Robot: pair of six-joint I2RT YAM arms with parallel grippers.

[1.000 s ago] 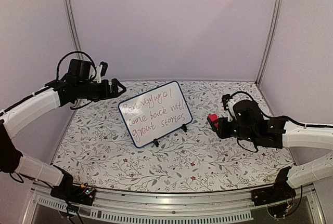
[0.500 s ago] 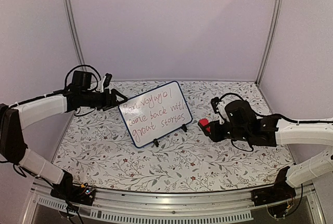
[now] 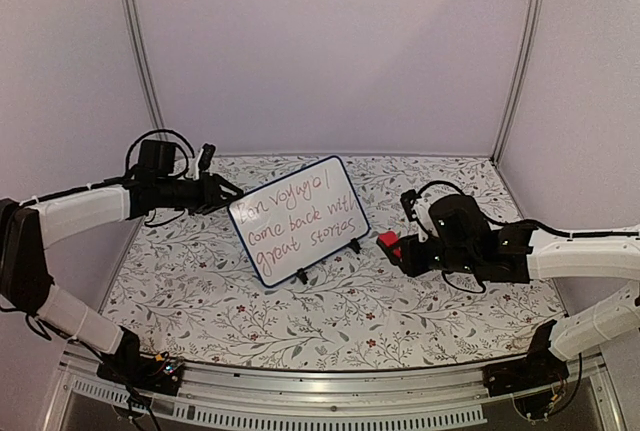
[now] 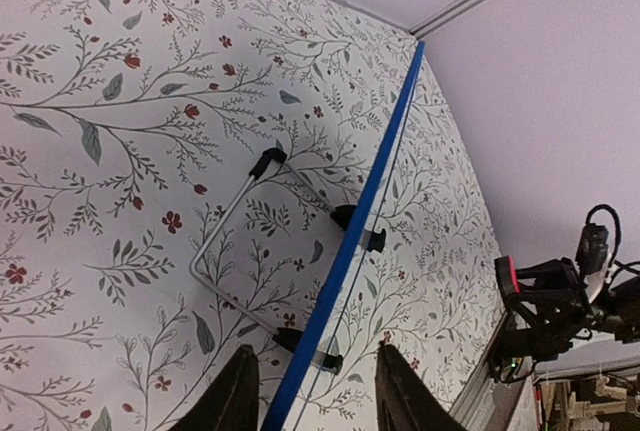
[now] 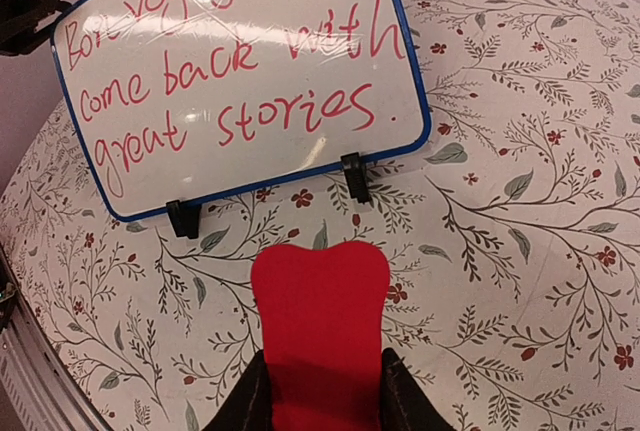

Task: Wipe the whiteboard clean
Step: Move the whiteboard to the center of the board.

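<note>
Over the flowered surface (image 3: 330, 323), your left jaws straddle, not yet closed, the rim of the whiteboard (image 3: 298, 219), while your right jaws, gripping the red eraser (image 5: 320, 301), face its written side.

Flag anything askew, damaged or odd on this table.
Nothing stands out. The whiteboard stands on its feet, propped by its wire stand, red writing intact. The right gripper holds a red eraser; the left gripper straddles the board's edge.
</note>
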